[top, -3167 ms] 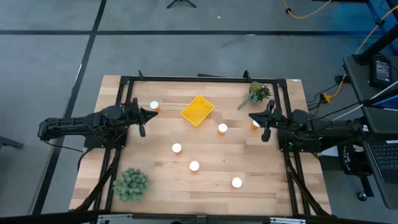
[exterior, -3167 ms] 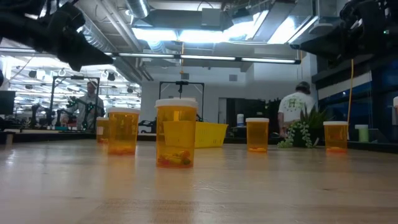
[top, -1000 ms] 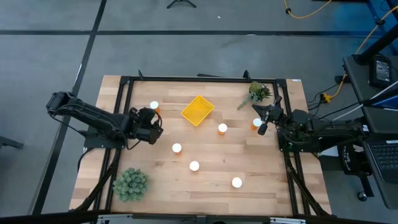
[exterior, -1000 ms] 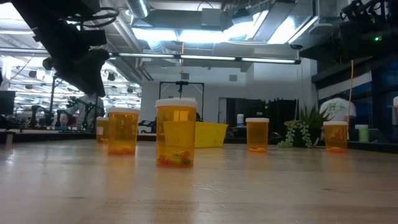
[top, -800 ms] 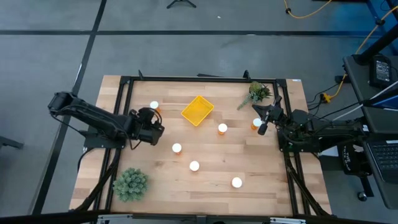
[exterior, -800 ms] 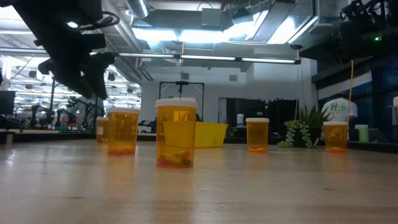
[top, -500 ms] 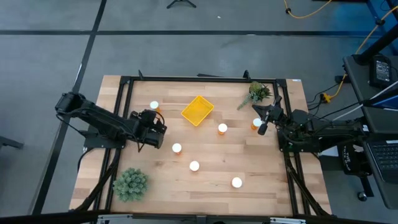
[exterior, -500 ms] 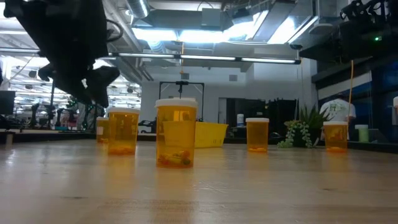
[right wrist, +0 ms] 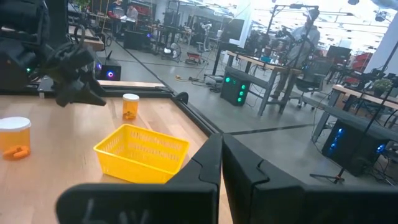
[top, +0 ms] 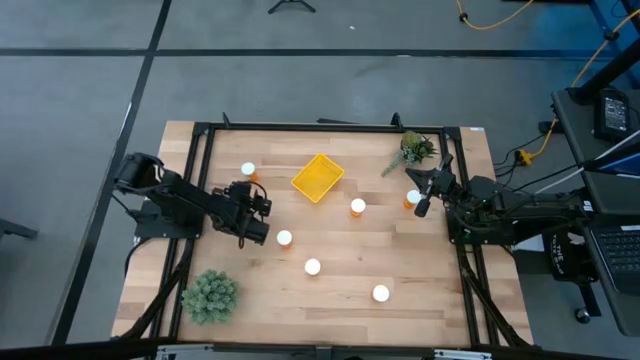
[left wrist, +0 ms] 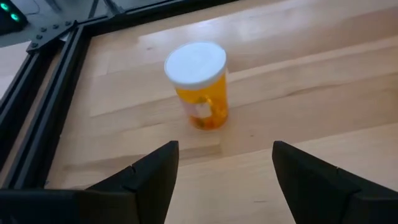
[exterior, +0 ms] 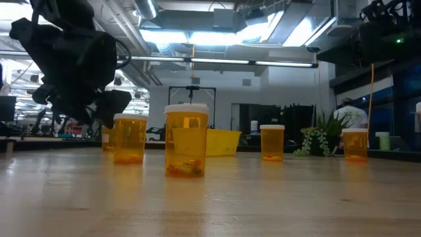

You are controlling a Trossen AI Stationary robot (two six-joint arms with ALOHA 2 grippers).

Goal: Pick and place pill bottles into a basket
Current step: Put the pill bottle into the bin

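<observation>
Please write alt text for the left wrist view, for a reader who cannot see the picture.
An orange pill bottle with a white cap stands upright on the wooden table, just ahead of the left gripper, whose dark jaws are open and empty. A black frame rail runs along the table's edge.

I see grey floor (top: 90, 90) crossed by dark lines around my wooden desk (top: 340, 320), bright ceiling lights (exterior: 197, 36), and workstations (right wrist: 249, 87) behind.

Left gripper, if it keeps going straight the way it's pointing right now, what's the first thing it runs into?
Most likely a pill bottle. The left gripper is open and the bottle stands upright on the table ahead of the gap between its fingers, slightly off centre, with bare wood between. How far off it stands is hard to judge.
</observation>
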